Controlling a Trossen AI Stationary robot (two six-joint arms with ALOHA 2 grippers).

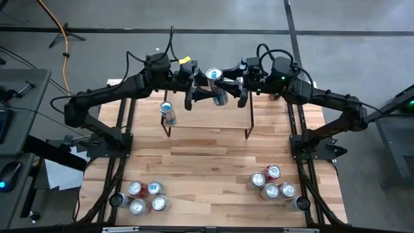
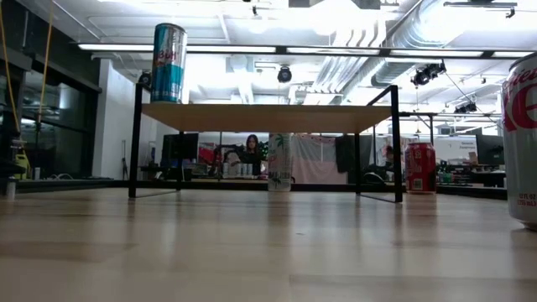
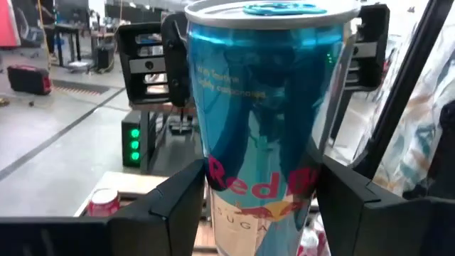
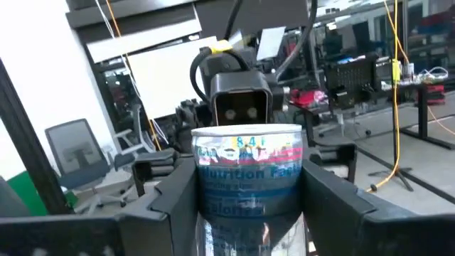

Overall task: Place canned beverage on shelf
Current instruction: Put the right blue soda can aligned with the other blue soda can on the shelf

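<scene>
**Inspector:** Start with the largest item.

**Assistant:** The light wood counter [image 1: 207,162], with the shelf [image 1: 207,116] standing at its far middle. The shelf has a wood plank top on thin black legs.

**Inspector:** The arms?

**Assistant:** Both reach in over the shelf's far edge and meet at its middle. The left gripper [image 1: 204,94] and the right gripper [image 1: 228,90] hold the same can between them, above the shelf.

**Inspector:** Identify that can.

**Assistant:** A blue and silver Red Bull can [image 3: 263,121], held upright. In the left wrist view the left gripper's jaws are clamped on its lower body. In the right wrist view the right gripper's jaws press its sides as well, with the nutrition panel facing that camera.

**Inspector:** Anything already on the shelf?

**Assistant:** One tall blue can [image 1: 168,114] stands upright at the shelf's left end; the low view shows it at the plank's corner.

**Inspector:** Remaining stock?

**Assistant:** A cluster of cans [image 1: 145,197] at the near left of the counter and another cluster [image 1: 275,184] at the near right. A red can [image 2: 420,168] stands beyond the shelf's right leg, and a pale can [image 2: 279,162] under the shelf.
</scene>
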